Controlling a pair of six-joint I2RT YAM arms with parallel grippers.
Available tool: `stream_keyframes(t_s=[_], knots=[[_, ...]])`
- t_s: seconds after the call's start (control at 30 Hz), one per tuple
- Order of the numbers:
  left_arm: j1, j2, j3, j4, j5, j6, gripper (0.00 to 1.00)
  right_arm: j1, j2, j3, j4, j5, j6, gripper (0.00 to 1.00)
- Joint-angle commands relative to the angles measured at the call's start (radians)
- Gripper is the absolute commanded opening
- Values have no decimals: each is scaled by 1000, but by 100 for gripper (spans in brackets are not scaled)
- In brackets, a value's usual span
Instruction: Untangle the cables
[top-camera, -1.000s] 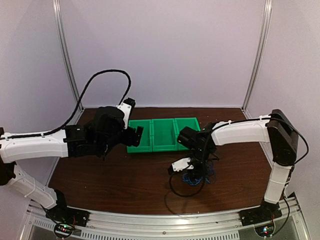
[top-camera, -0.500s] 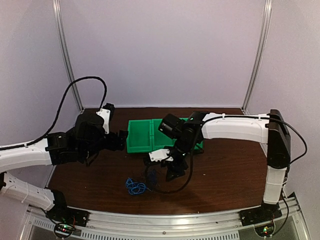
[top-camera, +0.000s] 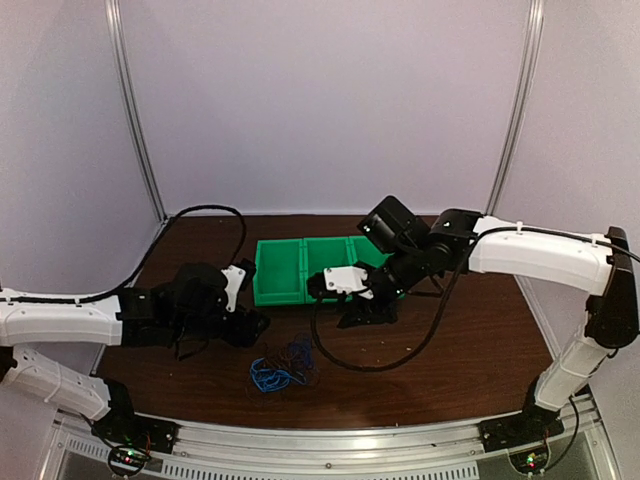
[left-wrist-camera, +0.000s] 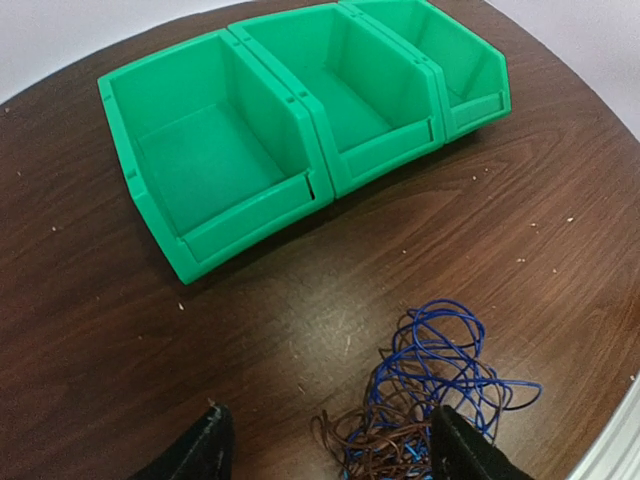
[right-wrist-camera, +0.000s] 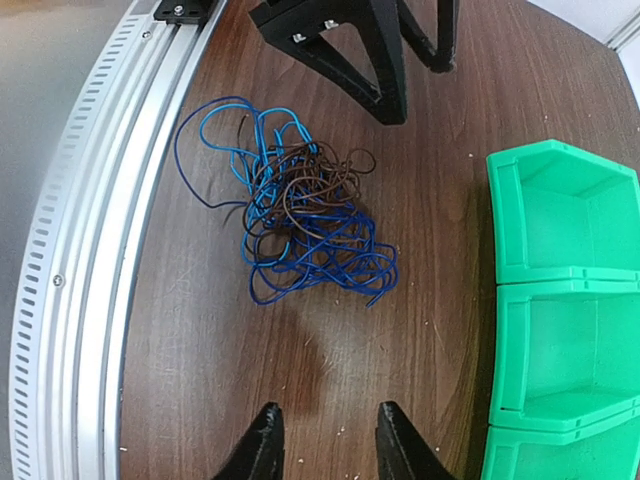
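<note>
At the near edge of the table (top-camera: 455, 365), left of centre, the cables (top-camera: 282, 368) lie in 1 knotted heap. Left gripper (left-wrist-camera: 335, 450) hovers by it, released, empty; right gripper (right-wrist-camera: 327, 440), farther right, part-open, empty. Pinching 2 colours together could tighten the knot or drag it overboard.

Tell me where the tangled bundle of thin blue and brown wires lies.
The bundle lies on the wooden table near its front edge, left of centre in the top view, below the green plastic bins and beside the left gripper.
</note>
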Motion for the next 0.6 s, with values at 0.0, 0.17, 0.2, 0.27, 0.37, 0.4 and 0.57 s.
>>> stream_keyframes(t_s=[0.0,0.17,0.2,0.27,0.37,0.4,0.57], knots=[[4,-85,-3,-70,51,-127,64,43,31,39,96,21,29,31],[46,-204,-39,-185,184,-246,43,128,141,106,135,83,19,32],[47,-219,-48,-199,211,-268,46,142,159,114,146,89,19,32],[49,-237,-69,-205,291,-300,52,168,184,117,174,94,19,34],[51,-224,-73,-256,340,-351,68,194,227,129,210,99,26,40],[52,-213,-77,-262,360,-367,74,197,244,129,225,102,31,42],[70,-126,-82,-244,461,-395,66,199,283,98,269,102,44,55]])
